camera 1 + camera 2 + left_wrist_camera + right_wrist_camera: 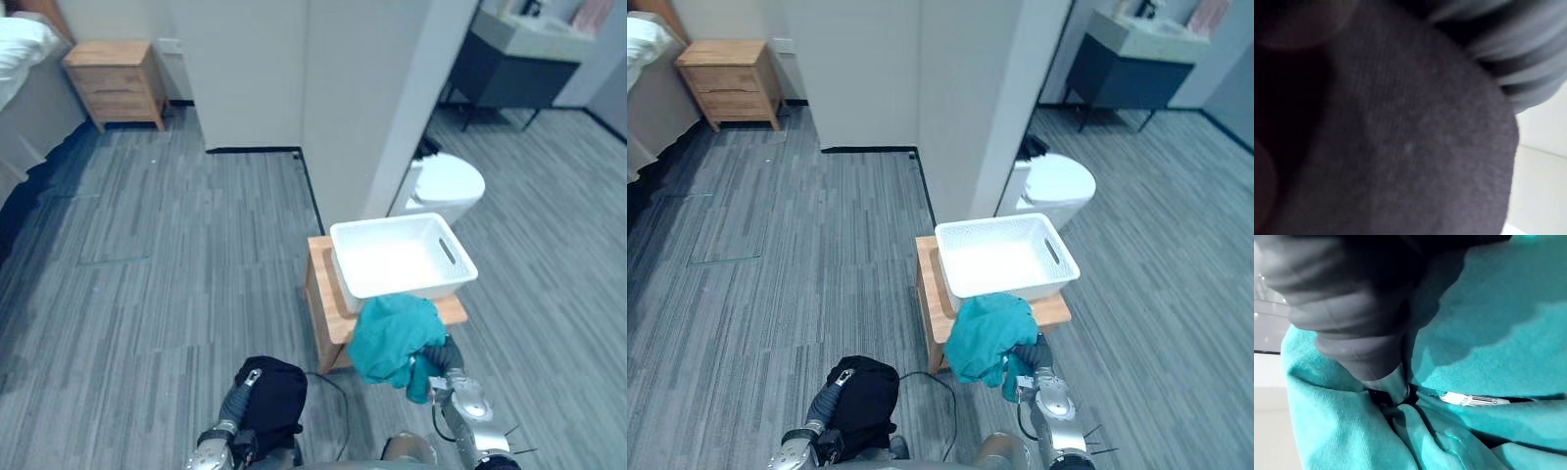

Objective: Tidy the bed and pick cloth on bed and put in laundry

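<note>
Teal cloth (barcode tag) clenched in R hand; L hand in black cloth, grip unclear.

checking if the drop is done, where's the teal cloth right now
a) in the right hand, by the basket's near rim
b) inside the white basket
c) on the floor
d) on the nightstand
a: the teal cloth hangs bunched from the right hand, whose fingers are curled into it, just in front of the near rim of the basket, not yet inside.
</note>
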Robot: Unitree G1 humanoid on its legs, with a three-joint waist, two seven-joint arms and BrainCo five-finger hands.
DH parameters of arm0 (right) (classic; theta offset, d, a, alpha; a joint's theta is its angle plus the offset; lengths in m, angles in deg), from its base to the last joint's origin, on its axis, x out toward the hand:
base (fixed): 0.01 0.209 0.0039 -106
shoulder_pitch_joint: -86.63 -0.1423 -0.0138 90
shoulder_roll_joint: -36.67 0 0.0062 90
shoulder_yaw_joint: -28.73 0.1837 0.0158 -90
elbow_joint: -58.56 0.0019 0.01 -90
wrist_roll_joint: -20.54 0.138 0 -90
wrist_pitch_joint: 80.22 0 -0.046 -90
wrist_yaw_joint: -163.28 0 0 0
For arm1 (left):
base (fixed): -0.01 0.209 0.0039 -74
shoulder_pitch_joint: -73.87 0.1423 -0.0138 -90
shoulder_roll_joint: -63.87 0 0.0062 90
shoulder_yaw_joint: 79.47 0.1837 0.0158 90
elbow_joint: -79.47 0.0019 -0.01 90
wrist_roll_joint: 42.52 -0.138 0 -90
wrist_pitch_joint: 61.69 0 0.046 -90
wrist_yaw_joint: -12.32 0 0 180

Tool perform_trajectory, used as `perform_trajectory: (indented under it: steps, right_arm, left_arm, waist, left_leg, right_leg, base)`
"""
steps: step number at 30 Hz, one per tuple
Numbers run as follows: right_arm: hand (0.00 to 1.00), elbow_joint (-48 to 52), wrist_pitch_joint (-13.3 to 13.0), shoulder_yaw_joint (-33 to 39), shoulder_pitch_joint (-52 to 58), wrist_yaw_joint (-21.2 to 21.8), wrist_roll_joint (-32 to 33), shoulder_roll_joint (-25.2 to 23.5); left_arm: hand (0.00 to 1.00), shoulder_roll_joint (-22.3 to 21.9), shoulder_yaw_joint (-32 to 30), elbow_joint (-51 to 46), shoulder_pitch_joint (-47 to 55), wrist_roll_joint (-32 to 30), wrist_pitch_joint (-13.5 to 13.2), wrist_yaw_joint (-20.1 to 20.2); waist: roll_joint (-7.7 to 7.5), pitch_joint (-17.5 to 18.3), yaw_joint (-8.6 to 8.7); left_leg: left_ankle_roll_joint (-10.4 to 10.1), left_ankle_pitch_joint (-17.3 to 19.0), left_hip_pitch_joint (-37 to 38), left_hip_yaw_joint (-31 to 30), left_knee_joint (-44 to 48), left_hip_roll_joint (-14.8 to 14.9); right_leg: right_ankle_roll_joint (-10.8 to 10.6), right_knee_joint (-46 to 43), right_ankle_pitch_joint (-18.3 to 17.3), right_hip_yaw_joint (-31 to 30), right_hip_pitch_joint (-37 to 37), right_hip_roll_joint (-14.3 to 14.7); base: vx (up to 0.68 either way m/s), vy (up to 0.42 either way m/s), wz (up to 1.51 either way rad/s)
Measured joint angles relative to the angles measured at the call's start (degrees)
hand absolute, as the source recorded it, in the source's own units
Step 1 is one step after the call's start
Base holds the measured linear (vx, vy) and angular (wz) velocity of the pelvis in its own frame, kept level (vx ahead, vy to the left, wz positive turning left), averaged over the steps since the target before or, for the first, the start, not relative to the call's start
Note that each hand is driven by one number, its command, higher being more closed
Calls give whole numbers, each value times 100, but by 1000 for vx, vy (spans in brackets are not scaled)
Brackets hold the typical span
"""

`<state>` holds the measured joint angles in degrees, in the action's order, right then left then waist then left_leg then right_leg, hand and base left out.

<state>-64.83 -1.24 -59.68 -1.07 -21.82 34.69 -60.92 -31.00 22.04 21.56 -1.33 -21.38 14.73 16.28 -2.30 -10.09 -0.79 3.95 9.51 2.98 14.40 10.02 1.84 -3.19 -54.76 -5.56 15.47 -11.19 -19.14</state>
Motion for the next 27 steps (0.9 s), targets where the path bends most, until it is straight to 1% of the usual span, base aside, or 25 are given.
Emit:
perform_trajectory:
  steps: [1, 2, 3, 4, 5, 6, 7, 8, 9, 10, 11, 12, 13, 14, 15, 16, 17, 18, 19, 20, 21, 22, 23, 24, 27]
  right_arm:
    - [100, -4, -32, 109, 3, -95, 113, 0]
    - [100, -4, -66, 220, 12, -145, 146, -10]
    - [100, -4, -128, 359, 34, -236, 276, -11]
    - [100, -8, -165, 547, 29, -254, 361, -28]
    - [100, -8, -197, 672, 28, -253, 376, -31]
    - [100, -7, -240, 802, 24, -259, 381, -31]
    - [100, -7, -270, 1011, -22, -261, 395, -34]
    - [100, -6, -277, 1106, -94, -241, 439, -34]
    - [100, -3, -298, 1177, -161, -228, 465, -33]
    - [100, 5, -350, 1246, -253, -210, 557, -33]
    - [100, 88, -367, 1335, -255, -173, 558, -33]
    - [100, 128, -374, 1403, -256, -134, 558, -32]
    - [100, 195, -378, 1453, -252, -87, 559, -14]
    - [100, 329, -378, 1455, -231, -27, 554, 4]
    - [100, 418, -375, 1445, -229, 25, 528, 4]
    - [100, 536, -361, 1399, -267, 46, 433, 50]
    - [100, 711, -345, 1308, -344, 43, 292, 294]
    - [100, 827, -324, 1292, -335, 44, 221, 381]
    - [100, 967, -268, 1291, -338, 45, 76, 452]
    - [100, 1042, -241, 1282, -336, 61, 3, 469]
    - [100, 1236, -217, 1195, -335, 151, -163, 528]
    - [100, 1457, -217, 1077, -340, 248, -286, 645]
    - [100, 1575, -218, 1032, -356, 310, -372, 720]
    - [100, 1907, -220, 806, -441, 564, -588, 844]
    - [100, 2141, -221, 613, -540, 845, -719, 939]
  left_arm:
    - [100, 40, 2, 16, -33, -69, 0, 57]
    - [100, 71, 2, 31, -62, -113, 0, 111]
    - [100, 105, 4, 57, -101, -167, 0, 175]
    - [100, 152, -2, 63, -109, -187, 0, 223]
    - [100, 183, -1, 63, -116, -214, 1, 238]
    - [100, 208, -3, 63, -125, -216, 1, 263]
    - [100, 262, -29, 64, -131, -215, 4, 331]
    - [100, 304, -55, 71, -120, -214, 30, 342]
    - [100, 340, -55, 71, -122, -212, 65, 344]
    - [100, 406, -54, 98, -133, -212, 91, 346]
    - [100, 447, -49, 170, -164, -211, 93, 353]
    - [100, 468, -44, 219, -185, -209, 93, 354]
    - [100, 503, -43, 278, -191, -209, 93, 355]
    - [100, 517, -44, 349, -193, -208, 94, 362]
    - [100, 537, -45, 388, -190, -209, 94, 359]
    - [100, 532, -64, 509, -230, -207, 97, 345]
    - [100, 250, -67, 647, -323, -144, 96, 337]
    - [100, 140, -18, 662, -367, -146, 94, 351]
    - [100, 4, 7, 665, -378, -148, 92, 361]
    - [100, -60, 7, 666, -355, -148, 91, 363]
    - [100, -168, 7, 670, -349, -158, 86, 361]
    - [100, -240, 15, 668, -351, -163, 59, 351]
    - [100, -265, 17, 666, -357, -163, 18, 345]
    - [100, -262, 16, 663, -391, -162, -87, 326]
    - [100, -271, 39, 665, -477, -160, -89, 293]
  waist:
    - [-33, -1, 4]
    - [-41, -5, 5]
    - [-45, -3, 4]
    - [-61, 7, -7]
    - [-61, 8, 2]
    - [-54, 6, 3]
    - [-53, 5, -21]
    - [-52, 6, -39]
    - [-44, 6, -34]
    - [-9, -15, -27]
    - [-36, 1, -18]
    - [-66, 20, -14]
    - [-147, 69, 1]
    - [-265, 143, 36]
    - [-383, 211, 69]
    - [-438, 263, 85]
    - [-49, 177, 157]
    - [92, 145, 201]
    - [300, 150, 236]
    - [293, 130, 254]
    - [301, 128, 274]
    - [304, 129, 282]
    - [314, 126, 282]
    - [338, 131, 298]
    - [300, 102, 304]
  left_leg:
    - [-9, -2, 61, -131, 0, 1]
    - [-17, 2, 91, -234, 1, 0]
    - [-48, -3, 128, -386, -5, 1]
    - [-224, -53, 155, -493, 1, 5]
    - [-293, -90, 156, -529, 1, 27]
    - [-315, -95, 156, -566, 1, 52]
    - [-384, -54, 160, -617, 21, 109]
    - [-492, -45, 158, -629, 45, 171]
    - [-553, -14, 159, -641, 68, 253]
    - [-684, 39, 167, -652, 103, 399]
    - [-802, 65, 178, -672, 104, 508]
    - [-885, 82, 178, -696, 101, 556]
    - [-1031, 84, 174, -713, 79, 608]
    - [-1159, 99, 173, -716, 59, 620]
    - [-1237, 119, 161, -694, 66, 592]
    - [-1359, 226, 74, -627, 187, 660]
    - [-1294, 379, -90, -608, 525, 1111]
    - [-1241, 354, -170, -469, 717, 1289]
    - [-1076, 240, -277, -183, 959, 1468]
    - [-987, 163, -312, -41, 1042, 1533]
    - [-941, 92, -319, 80, 1099, 1493]
    - [-927, 109, -314, 136, 1097, 1345]
    - [-906, 111, -302, 194, 1091, 1273]
    - [-736, 207, -303, 507, 903, 1157]
    - [-745, 212, -175, 405, 490, 1085]
  right_leg:
    - [-134, 116, -91, -146, -91, 92]
    - [-198, 309, -134, -230, -117, 157]
    - [-299, 801, -201, -379, -103, 266]
    - [-320, 1499, -209, -585, -39, 375]
    - [-324, 2023, -203, -712, 71, 440]
    - [-314, 2485, -196, -826, 148, 490]
    - [-278, 3068, -158, -998, 194, 525]
    - [-273, 3357, -139, -1178, 200, 545]
    - [-241, 3512, -111, -1335, 194, 594]
    - [-230, 3654, -27, -1607, 178, 696]
    - [-239, 3703, -21, -1814, 187, 760]
    - [-269, 3705, -9, -1892, 195, 793]
    - [-484, 3802, 100, -1878, 248, 793]
    - [-711, 4022, 306, -1772, 416, 750]
    - [-682, 4120, 669, -1696, 511, 690]
    - [-810, 4279, 349, -1668, 629, 707]
    - [-629, 4457, 293, -1543, 736, 1106]
    - [-509, 4514, 298, -1514, 737, 1267]
    - [-366, 4594, 357, -1488, 759, 1430]
    - [-316, 4652, 376, -1498, 791, 1491]
    - [-181, 4751, 399, -1543, 870, 1532]
    - [-117, 4859, 434, -1574, 898, 1569]
    - [-69, 4900, 463, -1586, 895, 1606]
    - [29, 5024, 522, -1680, 891, 1769]
    - [64, 5036, 561, -1694, 851, 1836]
  base:
    - [159, -12, 80]
    - [136, -44, 79]
    - [149, -70, 74]
    - [152, -83, 73]
    - [120, -80, 58]
    - [126, -121, 50]
    - [117, -133, 31]
    - [125, -203, 15]
    - [80, -235, -4]
    - [87, -327, -6]
    - [66, -307, -5]
    - [69, -363, 0]
    - [85, -424, 1]
    - [119, -580, -1]
    - [114, -543, -11]
    - [71, -577, -12]
    - [35, -503, -10]
    - [30, -518, -6]
    - [30, -296, -10]
    - [53, -335, -25]
    - [53, -283, -32]
    - [59, -326, -35]
    - [51, -194, -39]
    - [32, -104, -26]
    - [34, -68, -12]
